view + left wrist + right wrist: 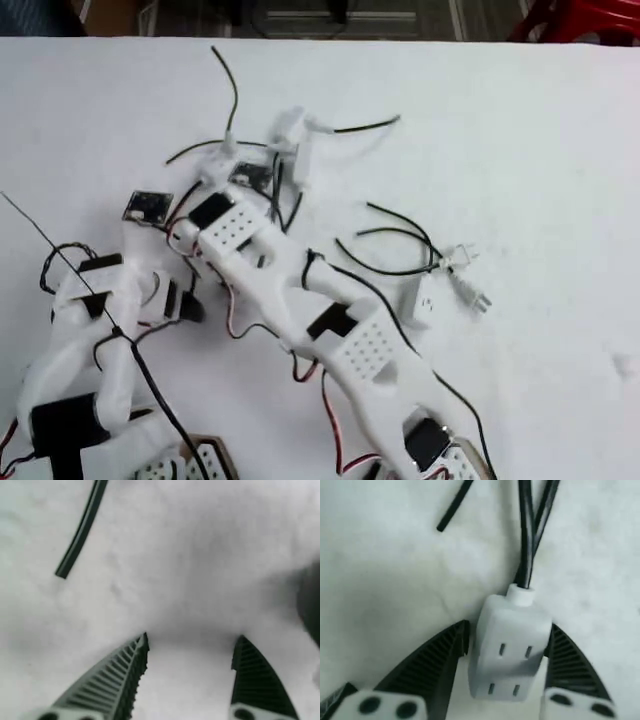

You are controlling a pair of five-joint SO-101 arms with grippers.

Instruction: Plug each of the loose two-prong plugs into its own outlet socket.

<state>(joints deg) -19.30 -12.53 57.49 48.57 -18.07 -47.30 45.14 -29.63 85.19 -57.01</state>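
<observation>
Gripping the socket [510,650] by its flat sides, our right hand [509,626] holds what we judge a light, rigid, slick shell; left hand [193,636] wide open, empty.

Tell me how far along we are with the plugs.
Done: no seated plug that I can confirm. In hand: the right hand grips a white outlet socket, its slots empty. The left hand is open over the table, holding nothing. Left: at least one loose plug lies unplugged beside a second socket in the high view, so some of the mating seems yet to come.
</observation>
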